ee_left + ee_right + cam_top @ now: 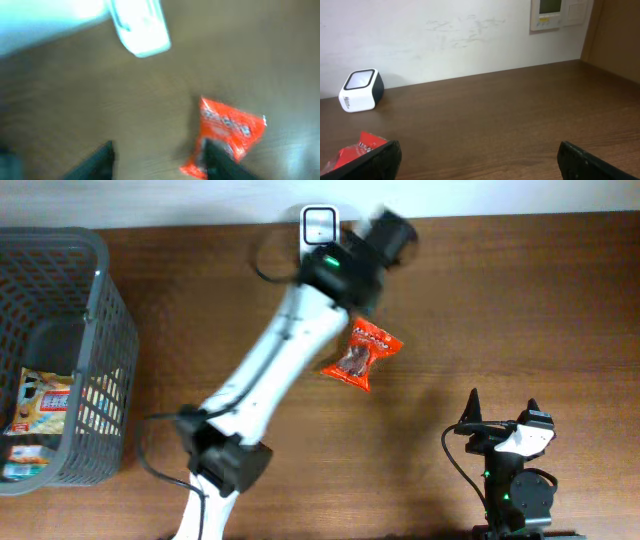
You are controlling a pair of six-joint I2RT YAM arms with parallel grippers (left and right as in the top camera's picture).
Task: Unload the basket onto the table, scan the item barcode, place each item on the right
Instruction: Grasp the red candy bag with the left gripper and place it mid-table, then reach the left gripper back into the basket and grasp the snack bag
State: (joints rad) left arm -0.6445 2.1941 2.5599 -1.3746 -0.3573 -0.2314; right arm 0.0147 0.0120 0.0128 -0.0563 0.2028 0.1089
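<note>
The item, a red snack packet (362, 353), lies on the brown table in front of the white barcode scanner (320, 225). In the blurred left wrist view the packet (230, 130) sits by the right finger, and the scanner (140, 27) is at the top. My left gripper (159, 150) is open, with only bare table between its fingers. My right gripper (505, 415) rests at the near right, open and empty (480, 155). From there the packet (355, 150) shows at the lower left and the scanner (362, 90) stands by the wall.
A grey wire basket (100, 300) at the far left holds several packaged goods (40, 405). The left arm (290, 350) stretches diagonally across the table's middle. A wall runs behind the scanner, with a panel (560, 12) mounted on it.
</note>
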